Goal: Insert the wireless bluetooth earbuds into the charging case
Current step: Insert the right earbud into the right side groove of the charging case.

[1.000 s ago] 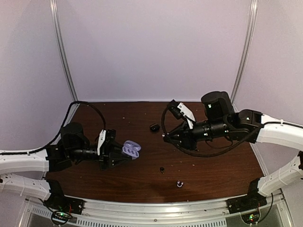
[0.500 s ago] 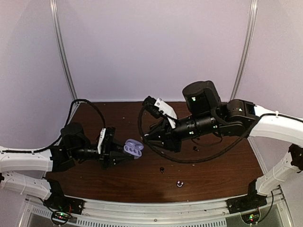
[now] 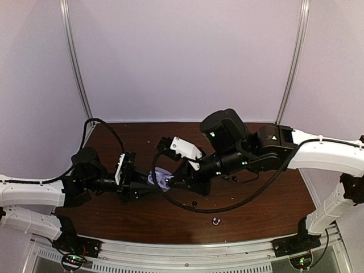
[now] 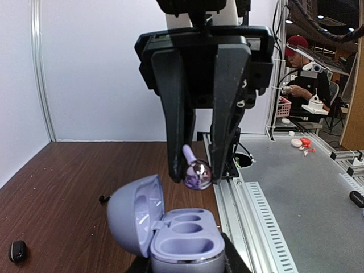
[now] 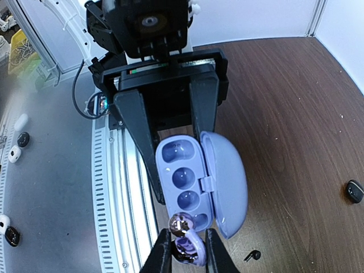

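One pale lavender earbud [image 5: 186, 236], shiny at its head, hangs just above the open lavender charging case [image 4: 187, 247], close over the end of the tray but not yet touching it. The right hand [image 4: 198, 176] is pinched shut on that bud, with its fingers pointing down towards the wells. In both wrist views the recesses in the tray look bare, so I judge that nothing is seated in this case yet. Its lid [image 4: 133, 213] is swung fully back and leaves the way in clear.

The left hand [image 3: 142, 186] is clamped on the base of the lavender case. One finger shows along each side in the right wrist view, and it holds the case off the worktop [image 3: 273, 216] with the tray facing the incoming bud.

Further out, a second pale bud [image 3: 215, 220] lies loose near the front edge of the worktop. A black bud [image 3: 194, 203] lies a little behind it, and both are well apart from the hands. That is not the only black bud; the other is further back and to the right. A small black case [image 5: 354, 191] sits on the wood off to the side, and I cannot tell whether it is open or shut.

By my reckoning the job is at an early stage. The first bud is lifted and lined up but not placed, and one more is left to do. The immediate need is to lower this one squarely into its well and then let it go.
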Available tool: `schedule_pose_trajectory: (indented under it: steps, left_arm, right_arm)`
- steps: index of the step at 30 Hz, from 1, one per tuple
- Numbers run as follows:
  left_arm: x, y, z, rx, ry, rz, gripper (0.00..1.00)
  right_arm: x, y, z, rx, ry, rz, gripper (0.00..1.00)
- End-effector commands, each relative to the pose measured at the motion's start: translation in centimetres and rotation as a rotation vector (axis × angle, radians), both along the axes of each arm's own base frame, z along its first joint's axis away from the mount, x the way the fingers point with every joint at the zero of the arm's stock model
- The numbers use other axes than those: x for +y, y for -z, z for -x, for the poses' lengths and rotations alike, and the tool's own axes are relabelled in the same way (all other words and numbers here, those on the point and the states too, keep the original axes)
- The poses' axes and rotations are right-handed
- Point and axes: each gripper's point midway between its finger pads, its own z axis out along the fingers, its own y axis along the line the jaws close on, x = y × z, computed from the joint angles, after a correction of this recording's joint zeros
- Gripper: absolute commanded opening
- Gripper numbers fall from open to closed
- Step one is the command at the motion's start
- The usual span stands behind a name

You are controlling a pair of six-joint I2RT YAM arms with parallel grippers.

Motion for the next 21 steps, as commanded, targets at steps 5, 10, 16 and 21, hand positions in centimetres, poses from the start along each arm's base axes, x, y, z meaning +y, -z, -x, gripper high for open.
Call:
schedule_pose_trajectory:
  steps: [5,10,16,21]
  left_arm:
    - [-0.1,-1.4,0.8,-0.025,0.049,0.067,0.0]
    - [0.2,-1.9,1.1,-0.024,0.054,0.095,0.0]
    - [0.5,-2.3,1.6,-0.017,0.072,0.12,0.0]
    - [0.5,-2.3,1.9,-0.01,0.093,0.127,0.0]
  right_arm:
    - [0.8,-1.7,-0.5,-0.056,-0.007,-0.012,0.12]
    - [0.9,-1.2,-0.2,-0.061,-0.02,0.008,0.13]
    - [1.2,-1.2,0.1,-0.083,-0.027,0.025,0.14]
    - [1.4,-1.5,0.2,-0.098,-0.03,0.027,0.15]
